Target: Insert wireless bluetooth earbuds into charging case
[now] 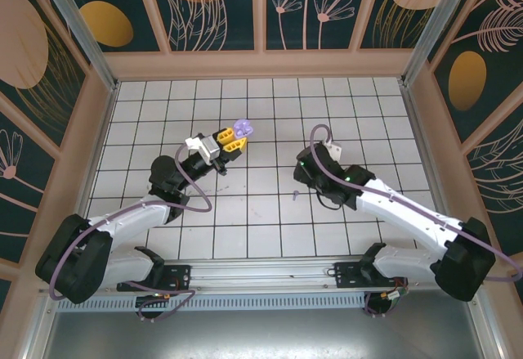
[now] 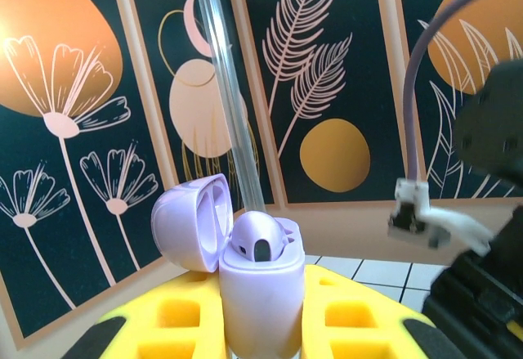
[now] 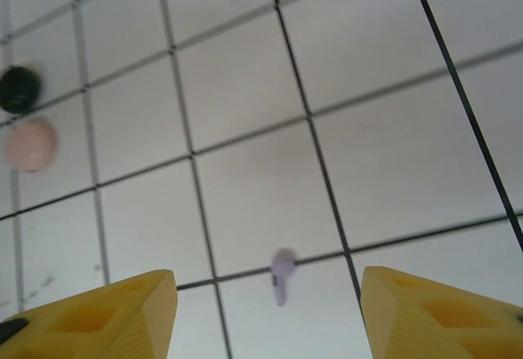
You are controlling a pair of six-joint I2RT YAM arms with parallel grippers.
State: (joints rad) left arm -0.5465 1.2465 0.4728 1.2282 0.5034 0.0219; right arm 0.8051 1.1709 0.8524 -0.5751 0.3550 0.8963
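Note:
My left gripper (image 1: 231,137) is shut on a lavender charging case (image 1: 242,127), held above the tiles. In the left wrist view the case (image 2: 260,306) stands upright between the yellow fingers (image 2: 359,314), its lid (image 2: 192,222) swung open to the left. One lavender earbud (image 2: 260,240) sits in the case's near socket. A second lavender earbud (image 3: 282,274) lies loose on a tile seam, its stem pointing toward me. My right gripper (image 3: 268,293) hovers over it, open, one fingertip on each side and nothing touching. From above, this earbud (image 1: 292,196) lies just left of the right arm's wrist (image 1: 317,172).
At the left edge of the right wrist view lie a dark round object (image 3: 18,87) and a pale pink round one (image 3: 31,144), both blurred. Patterned walls (image 1: 245,7) enclose the white tiled floor (image 1: 270,228) on three sides.

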